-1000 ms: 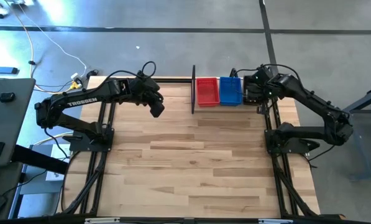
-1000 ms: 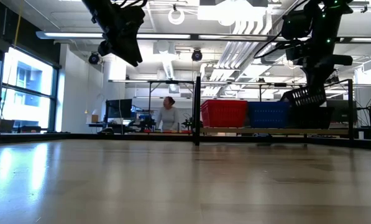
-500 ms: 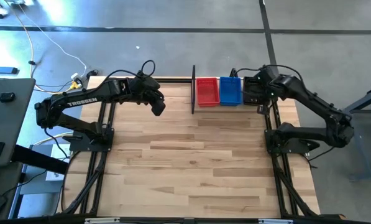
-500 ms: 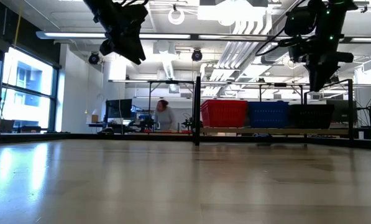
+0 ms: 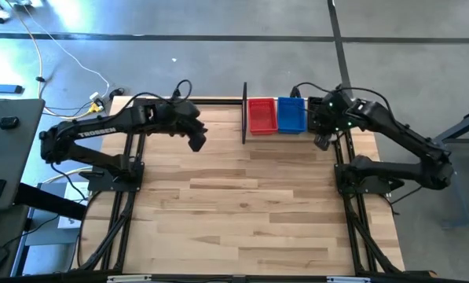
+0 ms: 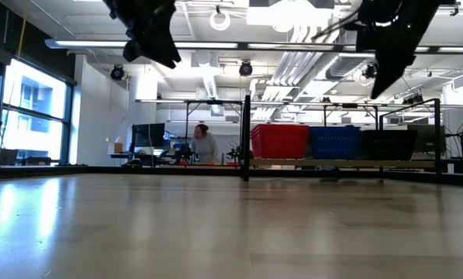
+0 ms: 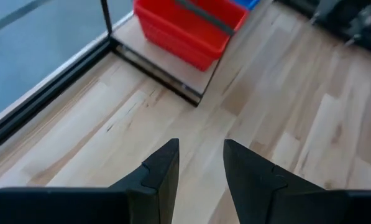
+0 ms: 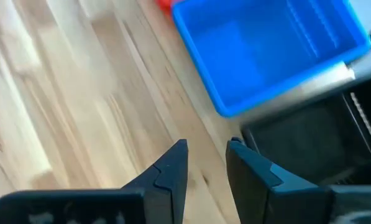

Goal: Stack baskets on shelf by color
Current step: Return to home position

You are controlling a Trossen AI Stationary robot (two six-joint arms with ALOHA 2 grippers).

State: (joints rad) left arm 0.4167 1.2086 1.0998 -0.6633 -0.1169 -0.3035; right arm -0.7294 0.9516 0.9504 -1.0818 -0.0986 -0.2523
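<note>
Baskets, plastic mesh: red baskets (image 5: 261,115), blue baskets (image 5: 291,115), black baskets (image 6: 386,144), ranged side by side on low black-framed shelf (image 6: 293,163) at far edge of wooden table (image 5: 242,204). Right claw (image 8: 207,144): raised near black end, narrowly parted, nothing held; nearer arm. Left claw (image 7: 201,146): raised well apart beyond red end, narrowly parted, nothing held.

Matte black throughout, with slim links and chunky round joints in the left arm (image 5: 100,132) and the right arm (image 5: 399,140) alike. Lettered TROSSEN (image 5: 95,129) in white along the left one, dotted with small green lights (image 5: 346,123) near the right wrist, and trailed by thin black cables (image 5: 185,83) looping off both. Tipped at the left gripper (image 7: 201,155) and the right gripper (image 8: 207,149) with flat, dark, wedge-shaped fingers.
</note>
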